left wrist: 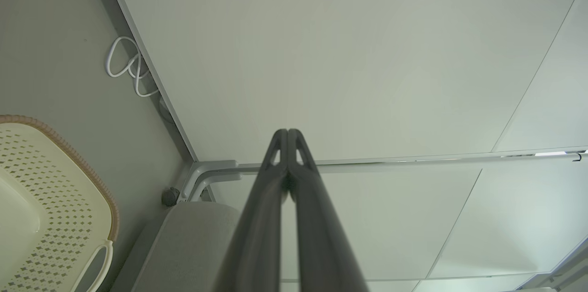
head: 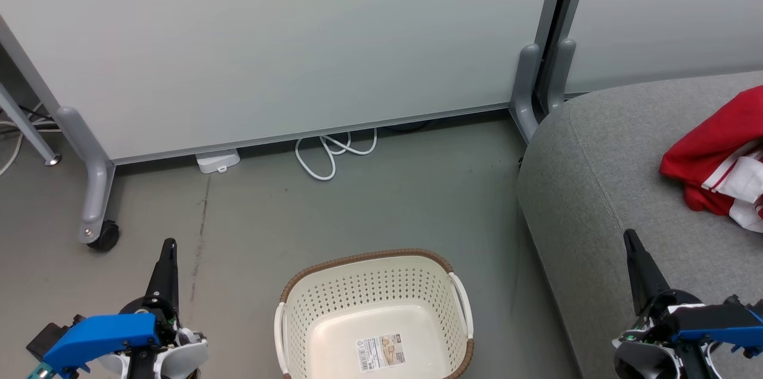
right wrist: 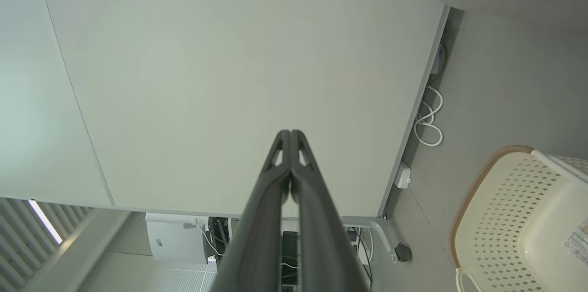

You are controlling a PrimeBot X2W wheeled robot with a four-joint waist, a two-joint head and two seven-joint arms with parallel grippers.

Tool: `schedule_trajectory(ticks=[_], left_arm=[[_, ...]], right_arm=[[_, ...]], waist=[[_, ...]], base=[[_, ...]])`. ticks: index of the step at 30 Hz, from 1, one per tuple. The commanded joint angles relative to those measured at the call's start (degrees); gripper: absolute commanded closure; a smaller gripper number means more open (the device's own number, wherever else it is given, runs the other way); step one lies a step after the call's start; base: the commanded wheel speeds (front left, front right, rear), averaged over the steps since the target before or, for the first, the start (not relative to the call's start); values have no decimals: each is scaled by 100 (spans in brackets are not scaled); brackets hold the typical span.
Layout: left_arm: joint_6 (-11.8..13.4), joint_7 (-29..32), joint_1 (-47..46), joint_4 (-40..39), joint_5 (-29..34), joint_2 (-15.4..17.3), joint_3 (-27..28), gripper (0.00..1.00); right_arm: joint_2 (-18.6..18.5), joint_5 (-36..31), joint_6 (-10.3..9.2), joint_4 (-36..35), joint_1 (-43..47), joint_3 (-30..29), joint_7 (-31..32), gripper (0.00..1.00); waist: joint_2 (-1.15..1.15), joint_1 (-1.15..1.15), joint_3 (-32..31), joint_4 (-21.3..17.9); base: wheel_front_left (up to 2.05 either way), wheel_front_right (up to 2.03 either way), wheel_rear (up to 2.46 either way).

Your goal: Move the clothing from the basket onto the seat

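Since the clothing [head: 712,149] lies heaped on the seat [head: 596,200] and the basket [head: 369,292] on the floor [head: 417,200] stands empty, both jaws rest clenched on nothing, flanking the basket; the job looks done.

Head camera high, looking down; wrist cameras face partition [head: 268,39]; all share basket [head: 365,256].

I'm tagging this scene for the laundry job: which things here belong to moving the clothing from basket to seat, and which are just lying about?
Job: red fabric clothing with white trim, lying on the seat; cream perforated plastic basket with brown rim; light grey upholstered seat.
Lying about: looped white cable; small white box on the floor; pale wheeled partition panels.
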Motion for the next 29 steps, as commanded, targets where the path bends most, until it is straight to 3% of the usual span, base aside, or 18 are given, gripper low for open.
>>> schedule_trajectory(ticks=[1, 29], left_arm=[[-18, 39, -104, -43, -73, 33, 17, 100], [-20, 115, -148, -112, -356, 34, 46, 100]], right_arm=[[-41, 94, 4, -56, -56, -20, 20, 100], [-44, 397, 4, -116, -95, -38, 77, 100]], waist=[[0, 0, 1, 0], [0, 0, 15, 2]], base=[[0, 0, 0], [0, 0, 0]])
